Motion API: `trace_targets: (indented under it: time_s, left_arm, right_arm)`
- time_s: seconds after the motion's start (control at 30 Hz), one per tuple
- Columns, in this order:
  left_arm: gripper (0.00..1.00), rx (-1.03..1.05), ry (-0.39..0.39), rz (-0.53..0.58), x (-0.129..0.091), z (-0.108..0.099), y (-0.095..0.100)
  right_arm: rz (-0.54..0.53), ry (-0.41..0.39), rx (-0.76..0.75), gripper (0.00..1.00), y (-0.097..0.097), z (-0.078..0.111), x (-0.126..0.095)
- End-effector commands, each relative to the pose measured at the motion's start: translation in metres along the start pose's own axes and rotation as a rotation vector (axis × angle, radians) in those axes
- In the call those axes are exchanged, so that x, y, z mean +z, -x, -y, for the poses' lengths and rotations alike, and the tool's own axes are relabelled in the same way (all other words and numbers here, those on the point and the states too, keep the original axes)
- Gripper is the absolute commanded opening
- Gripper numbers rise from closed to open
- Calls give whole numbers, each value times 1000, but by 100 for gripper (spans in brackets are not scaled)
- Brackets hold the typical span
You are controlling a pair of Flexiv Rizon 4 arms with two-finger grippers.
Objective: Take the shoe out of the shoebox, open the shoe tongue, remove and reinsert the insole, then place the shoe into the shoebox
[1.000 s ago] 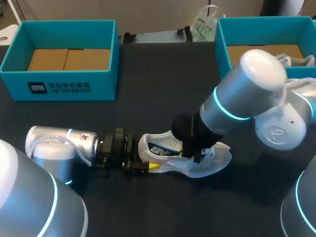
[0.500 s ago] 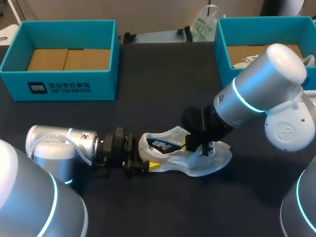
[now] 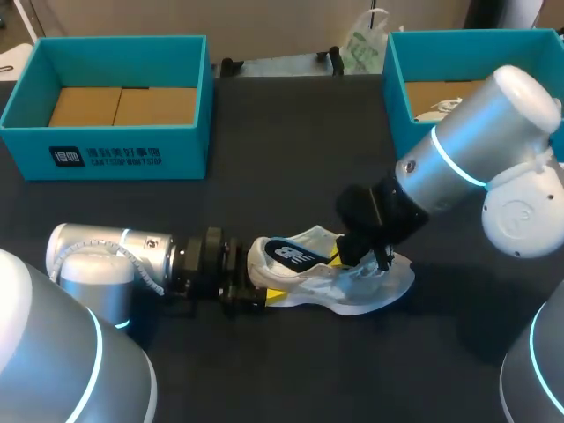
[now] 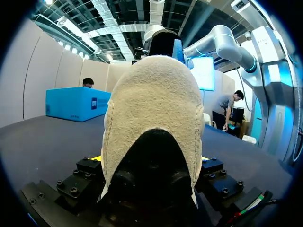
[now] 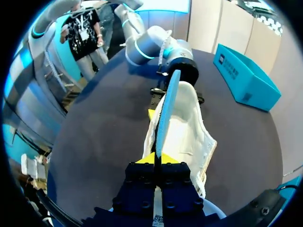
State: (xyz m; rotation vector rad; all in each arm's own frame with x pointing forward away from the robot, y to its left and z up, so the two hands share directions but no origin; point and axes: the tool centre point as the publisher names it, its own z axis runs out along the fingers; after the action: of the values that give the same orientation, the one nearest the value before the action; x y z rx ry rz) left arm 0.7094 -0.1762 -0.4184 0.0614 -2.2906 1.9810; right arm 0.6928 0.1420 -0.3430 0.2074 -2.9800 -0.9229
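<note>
On the dark bench (image 3: 291, 150), the white shoe (image 3: 357, 289) lies lower centre, heel clamped in your left end effector (image 3: 249, 286); your right end effector (image 5: 158, 160) is pinched shut on the front of the insole (image 5: 164, 111). Draw it out along the shoe, slowly, heel braced

Left arm (image 3: 115, 251) lies low along the table from the left, wrist horizontal, with left gripper (image 3: 254, 286) clamped on the shoe (image 3: 361, 286) heel. Right arm (image 3: 458, 159) slants down from the right, with right gripper (image 5: 157, 160) pinching the insole (image 5: 165, 106) edge, fingers nearly together.
</note>
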Motion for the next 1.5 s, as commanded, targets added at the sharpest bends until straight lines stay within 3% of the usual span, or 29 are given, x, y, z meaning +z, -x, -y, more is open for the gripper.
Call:
trace_targets:
  time_s: [0.03,0.27,0.5,0.57,0.6,0.67,0.7,1.07,1.17,1.3,1.5]
  left_arm:
    - [0,0,-1,2,1,-1,0]
    - [0,0,-1,2,1,-1,0]
    - [0,0,-1,2,1,-1,0]
    - [0,0,-1,2,1,-1,0]
    - [0,0,-1,2,1,-1,0]
    - [0,0,-1,2,1,-1,0]
    - [0,0,-1,2,1,-1,0]
    - [0,0,-1,2,1,-1,0]
    - [0,0,-1,2,1,-1,0]
    - [0,0,-1,2,1,-1,0]
    - [0,0,-1,2,1,-1,0]
  right_arm:
    - [-77,-78,-24,0,14,-20,4]
    - [-119,-163,-50,0,25,-42,10]
    - [-219,-189,-21,2,27,-43,16]
    - [-226,-210,0,26,27,-43,17]
    - [-222,-205,11,45,26,-42,16]
    - [-211,-222,31,58,25,-42,14]
    - [-204,-221,35,60,24,-42,12]
    - [-157,-221,141,59,22,-53,-12]
    - [-176,-234,174,55,25,-57,-11]
    - [-203,-242,204,58,29,-63,-9]
    - [-250,-218,201,49,36,-66,-2]
